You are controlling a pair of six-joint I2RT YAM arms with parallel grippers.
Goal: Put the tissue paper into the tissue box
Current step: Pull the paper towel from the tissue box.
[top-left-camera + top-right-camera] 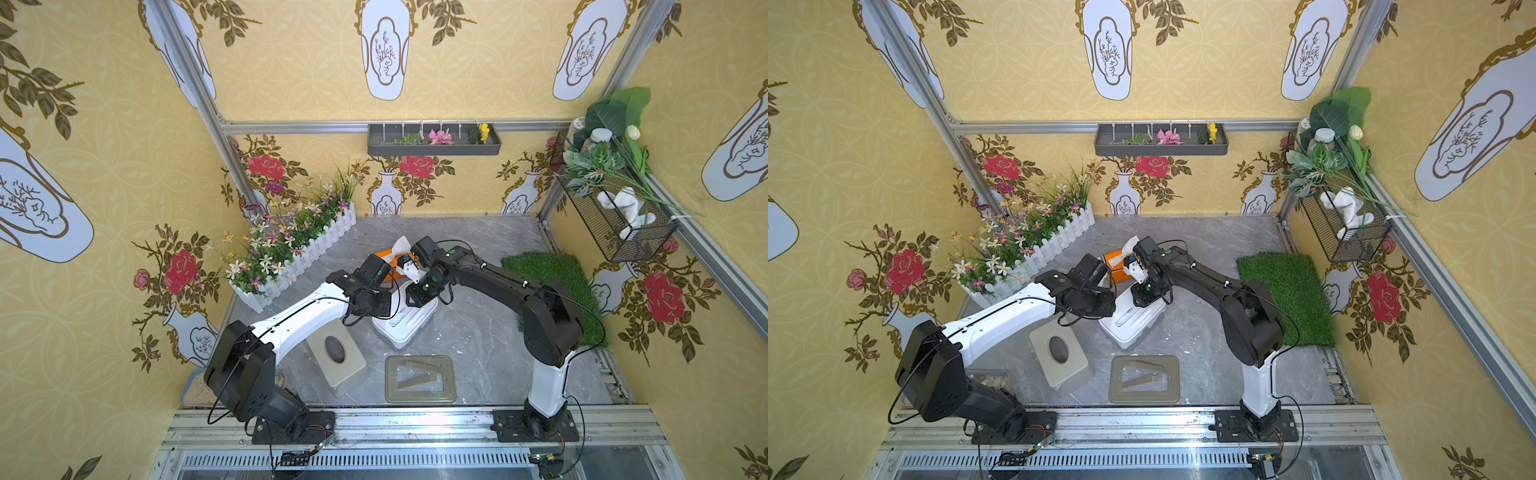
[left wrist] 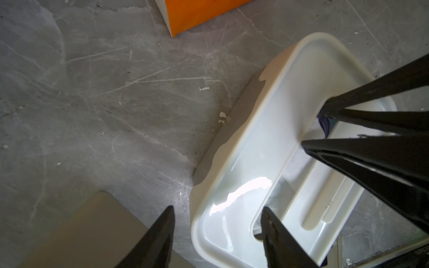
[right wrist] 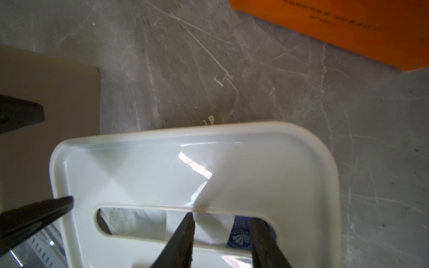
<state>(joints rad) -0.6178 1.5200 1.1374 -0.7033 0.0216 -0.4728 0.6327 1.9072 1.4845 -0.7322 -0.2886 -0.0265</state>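
Right wrist view shows the right fingers (image 3: 183,241) parted and gripping nothing at the slot of the white tissue box (image 3: 162,167) on the table (image 3: 185,69), the tissue paper (image 3: 211,228) lying inside between them, while the left fingers (image 2: 160,234) stand open, one tip over the slot, one beside the box.

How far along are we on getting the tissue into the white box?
Done, it seems: tissue in a blue-printed wrapper lies inside the white tissue box, visible through its lid slot. In hand: the right gripper hangs open at the slot, gripping nothing; the left gripper is open astride the box's edge. Left: possibly drawing a sheet up through the slot. The orange pack sits apart on the table.
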